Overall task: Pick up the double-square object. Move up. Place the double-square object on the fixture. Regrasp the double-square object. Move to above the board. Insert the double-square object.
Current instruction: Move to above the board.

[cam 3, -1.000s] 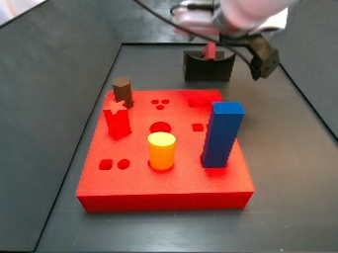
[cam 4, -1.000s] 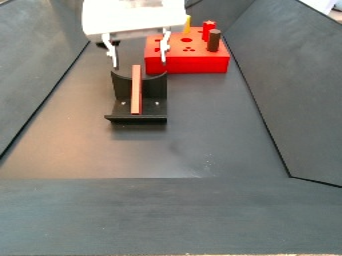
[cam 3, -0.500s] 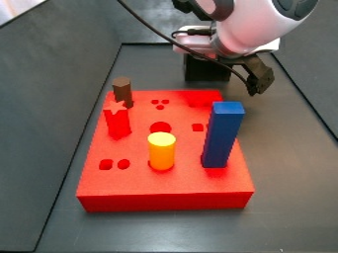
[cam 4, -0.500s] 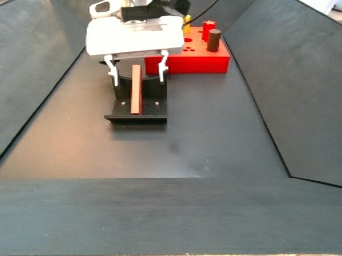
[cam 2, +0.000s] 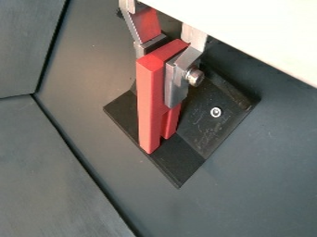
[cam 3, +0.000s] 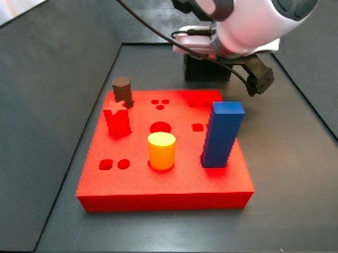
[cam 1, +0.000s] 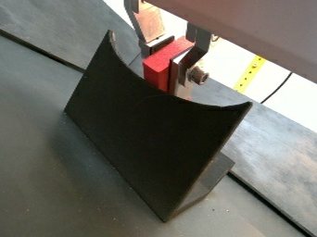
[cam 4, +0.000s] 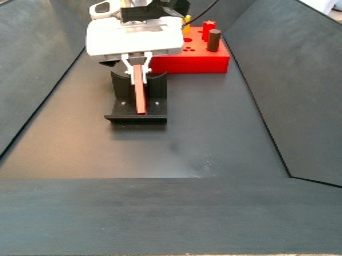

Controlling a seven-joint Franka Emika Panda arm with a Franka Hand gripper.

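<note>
I see the double-square object [cam 2: 151, 102] standing upright against the fixture [cam 2: 198, 130], its lower end down on the fixture's base plate and its long red face rising along the dark upright part. In a wrist view its top end [cam 1: 162, 71] pokes up just behind the fixture's curved rim [cam 1: 148, 120]. My gripper [cam 2: 162, 57] is down at the fixture with its silver fingers [cam 2: 183, 69] closed in on the upper part of the slab, one plate on each side and touching it, so I read it as pinching the piece. In a side view the slab [cam 4: 138, 92] shows as a thin reddish strip running down the middle of the fixture [cam 4: 138, 104], with the gripper [cam 4: 135, 62] right at its upper end under the white wrist body. In a side view the gripper [cam 3: 227, 67] sits over the fixture [cam 3: 201, 69] at the far end of the floor; the slab itself I cannot make out there. The board [cam 3: 179, 184] lies nearer in that view, carrying a blue block [cam 3: 222, 133], a yellow cylinder [cam 3: 161, 150], a red notch-topped peg [cam 3: 117, 123] and a dark brownish peg [cam 3: 122, 92]. The board [cam 4: 187, 62] lies just beyond the fixture.
</note>
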